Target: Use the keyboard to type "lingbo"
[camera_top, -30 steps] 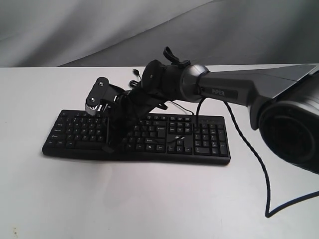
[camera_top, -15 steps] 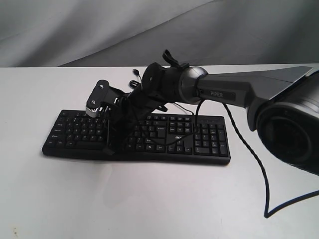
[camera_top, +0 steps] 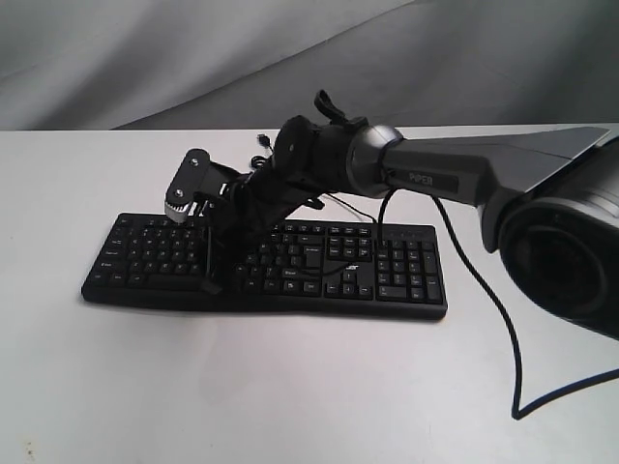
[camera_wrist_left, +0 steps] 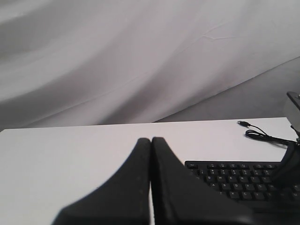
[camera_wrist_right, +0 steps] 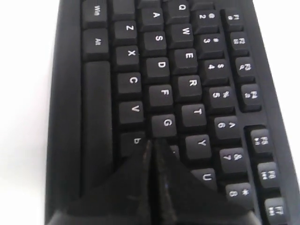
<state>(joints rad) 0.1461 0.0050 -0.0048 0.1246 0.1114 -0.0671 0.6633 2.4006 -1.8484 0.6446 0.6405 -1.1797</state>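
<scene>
On the left, above the white table (camera_wrist_left: 70,154), our left gripper (camera_wrist_left: 151,139) hovers with its fingers pressed together, holding nothing. We see the keyboard (camera_top: 387,271) lying flat mid-table. Over its letter keys our right gripper (camera_wrist_right: 151,143) points down, likewise closed and empty, tip beside G.

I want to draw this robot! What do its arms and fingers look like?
The right arm is a smooth grey tube with the white word PIPER, ending in chunky round black joints. A thin black cable hangs under it. Its fingers are black pointy wedges, and the left arm's fingers look just the same. The left arm itself is out of view.
</scene>
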